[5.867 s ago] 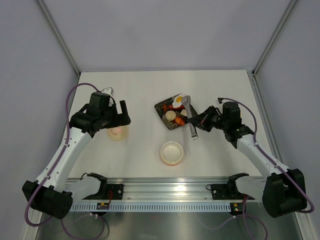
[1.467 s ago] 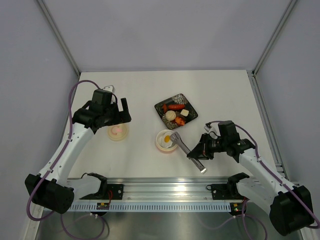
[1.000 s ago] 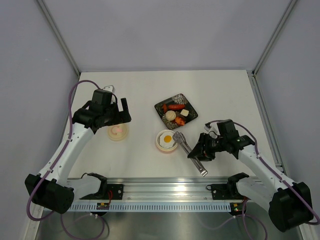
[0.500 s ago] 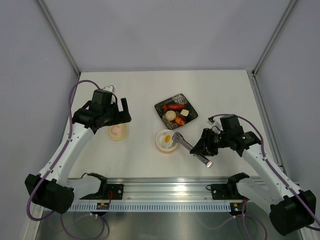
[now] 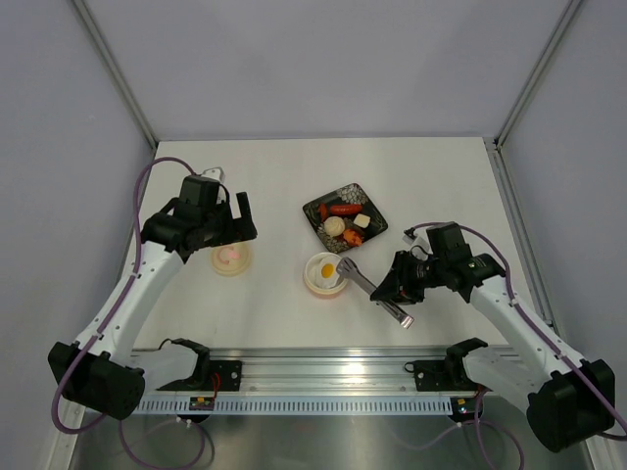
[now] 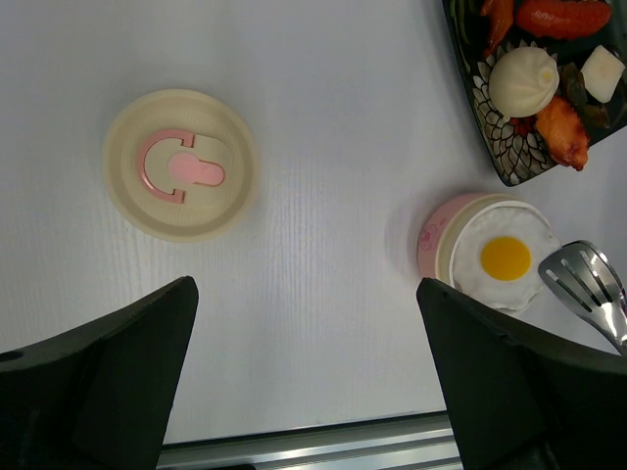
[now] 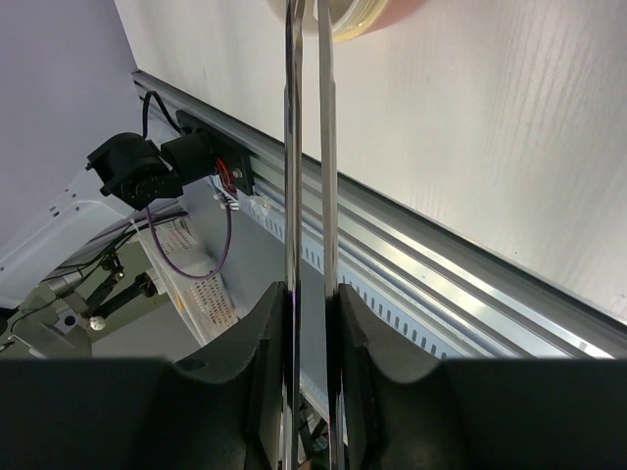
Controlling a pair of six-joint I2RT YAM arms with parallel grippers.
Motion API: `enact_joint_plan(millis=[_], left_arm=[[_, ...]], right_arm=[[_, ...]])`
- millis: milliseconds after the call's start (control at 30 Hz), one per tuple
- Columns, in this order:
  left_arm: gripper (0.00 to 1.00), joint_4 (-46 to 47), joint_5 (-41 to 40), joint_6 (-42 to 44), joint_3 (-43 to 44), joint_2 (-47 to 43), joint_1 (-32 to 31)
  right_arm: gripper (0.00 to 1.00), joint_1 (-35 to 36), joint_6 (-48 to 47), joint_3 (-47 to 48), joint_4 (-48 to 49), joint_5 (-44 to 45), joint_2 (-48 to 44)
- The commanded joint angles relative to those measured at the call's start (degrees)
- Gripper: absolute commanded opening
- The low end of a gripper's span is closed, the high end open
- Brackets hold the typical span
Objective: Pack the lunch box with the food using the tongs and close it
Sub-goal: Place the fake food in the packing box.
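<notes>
The lunch box is taken as the reference point. It is seen uncovered on the white table, with the fried egg laid inside it. Its lid is found flat to the left of the lunch box, well apart from it, pink mark up.

Just behind the lunch box the black tray is set at an angle. The sausage, the pale ball, the orange piece and the pale cube are carried on it.

The tongs are clamped in the right gripper, to the right of the lunch box. Their two arms are pressed almost together, and their slotted tip is held at the lunch box's right rim, just beside the egg. Whether the tip touches the egg cannot be told.

The left gripper is held spread wide to the left of the lunch box, above the lid, with nothing between its fingers.

Bare table is seen between the lunch box and the lid, and in front of the lunch box as far as the metal rail. Behind the lunch box, beyond the tray, bare table is seen as far as the grey back wall. To the right of the lunch box the room is taken up by the tongs and the right arm.
</notes>
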Motion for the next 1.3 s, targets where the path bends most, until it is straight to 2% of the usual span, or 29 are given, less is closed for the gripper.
enact_joint_plan(millis=[0, 367, 500, 533, 633, 667, 833, 1033, 1267], left_arm=[[0.99, 1.95, -1.21, 0.58, -0.24, -1.42, -0.17], [0.99, 2.3, -0.95, 0.4, -0.76, -1.51, -0.17], [0.99, 2.48, -0.77, 0.23, -1.47, -1.68, -0.17], [0.99, 2.48, -0.77, 0.32, -1.55, -1.77, -0.17], [0.99, 2.48, -0.68, 0.23, -1.64, -1.6, -0.17], [0.99, 2.65, -0.59, 0.23, -1.64, -1.6, -0.17], [0.99, 2.83, -0.33, 0.05, -1.47, -1.25, -0.17], [0.99, 3.0, -0.15, -0.04, -1.9, -1.51, -0.17], [0.99, 2.92, -0.24, -0.04, -2.26, -1.95, -0.17]], right_arm=[[0.06, 1.69, 0.53, -1.18, 4.51, -1.04, 1.29], [0.05, 3.63, -1.57, -1.71, 2.59, 3.08, 3.93], [0.15, 3.63, -2.46, -0.22, 0.39, 4.23, 3.58], [0.21, 3.63, -2.54, 0.4, -0.22, 4.32, 3.49], [0.31, 3.63, -2.46, 1.89, -1.02, 4.58, 3.05], [0.37, 3.63, -2.46, 2.24, -1.2, 4.67, 2.88], [0.46, 3.63, -2.28, 4.53, -2.42, 5.37, 1.91], [0.49, 3.63, -2.28, 5.94, -3.3, 5.81, 1.74], [0.47, 3.63, -2.46, 10.42, -6.21, 7.75, 0.33]])
